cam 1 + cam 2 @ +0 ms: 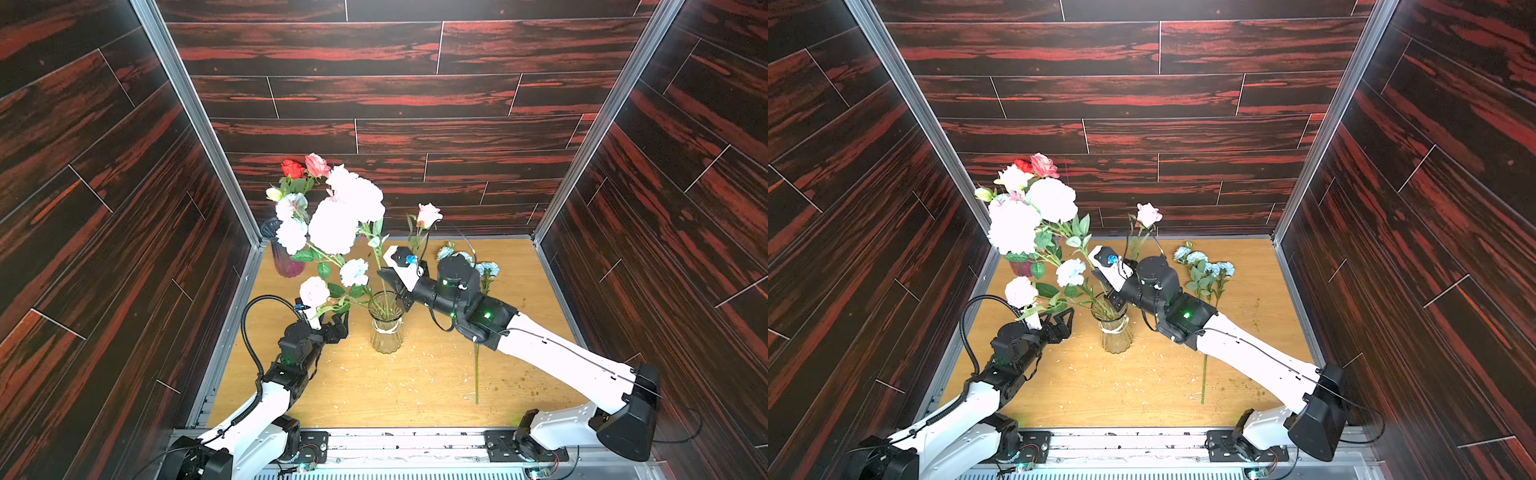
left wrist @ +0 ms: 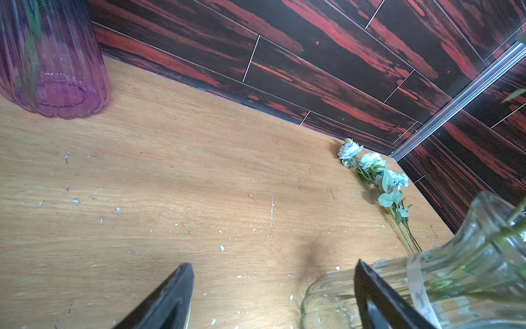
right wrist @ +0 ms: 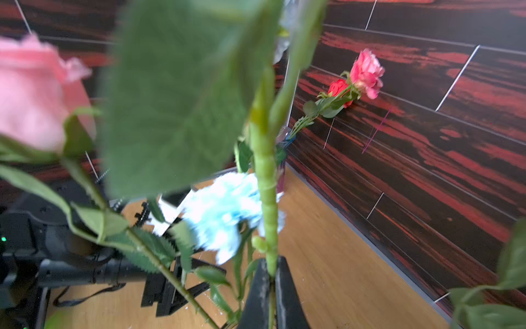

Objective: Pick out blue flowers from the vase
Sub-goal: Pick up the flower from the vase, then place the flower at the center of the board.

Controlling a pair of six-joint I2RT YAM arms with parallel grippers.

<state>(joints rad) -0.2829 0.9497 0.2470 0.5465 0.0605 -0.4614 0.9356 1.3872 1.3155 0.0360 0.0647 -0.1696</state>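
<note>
A green stem (image 3: 266,199) above the vase (image 1: 386,332) at the table's (image 1: 415,386) centre is clamped by the right gripper (image 3: 271,273). The left gripper (image 2: 273,266) is held wide beside it. Blue flowers (image 1: 1204,266) are laid near the far right corner.

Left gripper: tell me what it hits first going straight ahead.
Probably the clear vase: in the left wrist view one finger of the open left gripper lines up with it, while the gap faces bare table. Depth is unclear, so it could just slip past.
</note>
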